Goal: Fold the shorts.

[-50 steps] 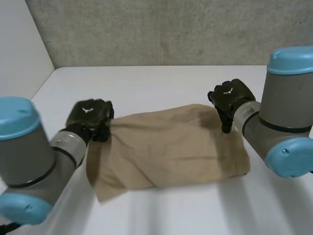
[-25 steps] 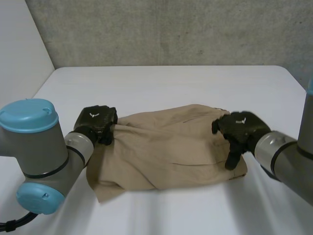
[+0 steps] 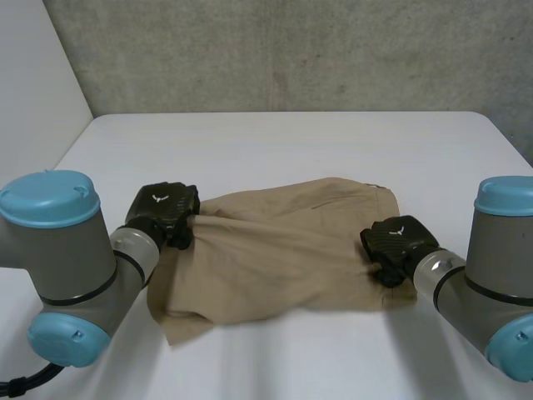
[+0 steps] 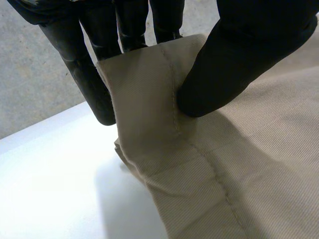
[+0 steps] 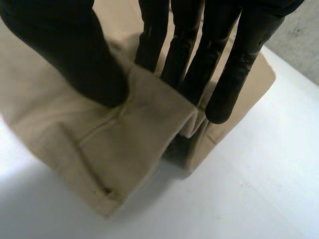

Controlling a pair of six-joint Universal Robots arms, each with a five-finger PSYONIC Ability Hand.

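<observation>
Tan shorts (image 3: 275, 250) lie spread on the white table (image 3: 275, 142). My left hand (image 3: 165, 210) sits at the cloth's left edge; its thumb (image 4: 234, 74) and fingers (image 4: 94, 84) pinch a seamed edge of the shorts (image 4: 149, 99) between them. At the near right corner, my right hand (image 3: 393, 246) grips the cloth. There its thumb (image 5: 75, 59) presses a fold of the shorts (image 5: 124, 134) against its fingers (image 5: 234, 64).
A grey wall (image 3: 291, 50) stands behind the table's far edge, and a white wall (image 3: 33, 92) rises at the left. Bare table lies beyond the shorts and along the near edge (image 3: 291, 358).
My right hand came from the far right corner of the shorts toward me to the near right corner and closed on the cloth. The left hand kept its grip and barely moved.
</observation>
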